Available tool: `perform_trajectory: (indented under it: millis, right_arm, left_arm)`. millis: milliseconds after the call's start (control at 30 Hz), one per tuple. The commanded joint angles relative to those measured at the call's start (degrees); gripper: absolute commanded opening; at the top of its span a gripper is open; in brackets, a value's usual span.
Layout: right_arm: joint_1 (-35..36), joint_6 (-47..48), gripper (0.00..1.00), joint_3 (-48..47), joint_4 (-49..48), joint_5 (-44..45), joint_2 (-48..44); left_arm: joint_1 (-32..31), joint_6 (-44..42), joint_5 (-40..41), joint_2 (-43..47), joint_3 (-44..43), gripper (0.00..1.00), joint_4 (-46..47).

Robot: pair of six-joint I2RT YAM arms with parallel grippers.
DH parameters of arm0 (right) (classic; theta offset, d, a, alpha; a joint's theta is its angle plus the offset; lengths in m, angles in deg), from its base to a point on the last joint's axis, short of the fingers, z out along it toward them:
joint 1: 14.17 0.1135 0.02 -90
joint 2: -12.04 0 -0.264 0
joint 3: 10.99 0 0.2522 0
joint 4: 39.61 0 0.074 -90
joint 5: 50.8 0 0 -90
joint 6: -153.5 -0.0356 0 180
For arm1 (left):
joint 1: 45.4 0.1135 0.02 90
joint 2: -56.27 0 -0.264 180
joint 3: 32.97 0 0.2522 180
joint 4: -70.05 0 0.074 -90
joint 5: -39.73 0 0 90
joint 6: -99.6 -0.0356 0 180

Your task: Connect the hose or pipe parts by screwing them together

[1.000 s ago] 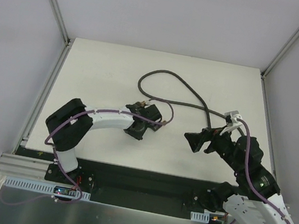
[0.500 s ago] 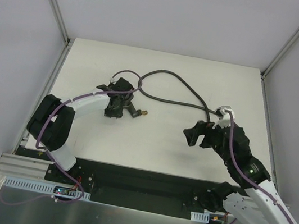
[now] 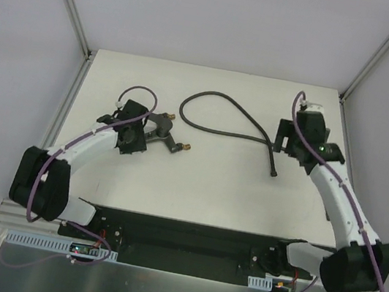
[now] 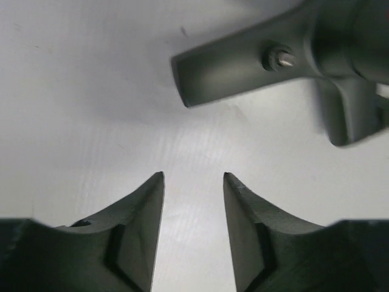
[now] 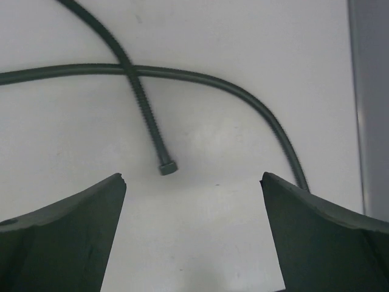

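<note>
White table [image 3: 209, 193] with hose [image 3: 220, 132] and T-fitting [image 3: 162, 133]

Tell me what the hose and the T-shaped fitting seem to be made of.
Hose: dark-grey, matte, finely ribbed like a spiral-wound sheath; metal or plastic, unclear. T-shaped fitting: matte black body, probably plastic or coated metal; brass-coloured tips suggest brass threads.

The hose [image 5: 148, 118] is ribbed, matt dark grey. The fitting [image 4: 243, 67] looks like smooth matt black plastic, with a shiny metal screw [image 4: 281, 59] and brass-coloured tips [image 3: 187, 146]. The bench [image 4: 91, 91] is matt white, faintly grained.
</note>
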Motion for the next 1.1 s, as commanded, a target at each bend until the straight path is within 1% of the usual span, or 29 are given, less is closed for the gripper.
perform_trajectory:
  millis: [0, 33, 67, 100, 133, 167, 200, 233, 300, 400, 633, 667, 700, 767, 867, 900, 1067]
  right_arm:
    - [-10.88, 8.96, 0.99, -11.74, 12.19, 3.55, 10.88]
    - [-12.29, 10.63, 0.97, -13.23, 13.79, 3.37, 15.26]
    - [-15.18, 11.51, 0.94, -15.95, 15.28, 3.02, 17.30]
    - [-16.42, 12.31, 0.90, -16.84, 18.26, 2.32, 19.15]
    - [-17.31, 13.18, 0.88, -17.46, 20.03, 1.36, 22.13]
    - [-18.27, 13.37, 0.87, -17.55, 21.35, 1.43, 23.20]
    - [-18.28, 13.46, 0.83, -16.34, 22.23, 0.56, 24.34]
    - [-20.81, 13.46, 0.82, -15.37, 21.98, -0.49, 24.44]
    - [-23.02, 13.46, 0.80, -12.30, 19.45, -4.08, 24.53]
    - [-27.06, 13.45, 0.77, -10.79, 17.85, -7.25, 25.58]
    - [-33.91, 14.25, 0.76, -7.45, 14.07, -12.09, 27.43]
    - [-34.54, 14.07, 0.77, -8.06, 14.07, -12.97, 27.78]
    - [-35.06, 13.98, 0.81, -8.41, 13.37, -15.68, 28.83]
    - [-36.73, 13.81, 0.85, -9.37, 13.01, -18.07, 30.06]
    - [-38.93, 13.11, 0.86, -10.08, 12.58, -19.31, 33.49]
    - [-39.11, 13.10, 0.87, -10.34, 12.23, -21.66, 34.97]
    - [-40.08, 12.49, 0.97, -11.93, 11.25, -20.63, 37.45]
  left_arm:
    - [-0.42, 2.54, -12.04, 14.36, 2.26, 0.47, 3.12]
    - [-0.42, 2.10, -13.37, 16.47, 2.44, 0.50, 3.20]
    - [-0.51, 1.23, -15.12, 20.24, 2.44, 0.53, 3.12]
    - [-0.51, -0.87, -18.71, 21.75, 2.27, 0.65, 3.12]
    - [-0.51, -2.11, -20.92, 23.16, 2.09, 0.73, 3.12]
    - [-0.42, -3.17, -22.42, 25.17, 1.66, 0.83, 1.99]
    - [-0.51, -5.09, -23.57, 25.98, 1.04, 0.95, 1.28]
    - [-0.51, -5.81, -25.06, 26.77, 0.78, 0.99, 0.40]
    - [-0.51, -7.56, -25.69, 28.79, 0.42, 0.99, -1.27]
    - [-0.51, -9.58, -27.00, 30.64, 0.51, 0.99, -1.98]
    - [-0.51, -12.58, -26.48, 30.82, 0.34, 0.99, -3.64]
    - [-0.51, -12.75, -26.31, 30.56, 0.33, 0.99, -3.74]
    - [-0.51, -12.84, -26.22, 30.38, 0.33, 0.99, -4.00]
    - [-0.51, -12.84, -26.30, 30.12, 0.33, 0.99, -4.09]
    - [-0.51, -12.67, -26.83, 30.03, 0.25, 0.99, -4.18]
    - [-0.51, -12.49, -27.09, 30.03, 0.16, 0.99, -4.18]
    - [-0.51, -12.49, -27.71, 30.20, -0.72, 0.99, -4.70]
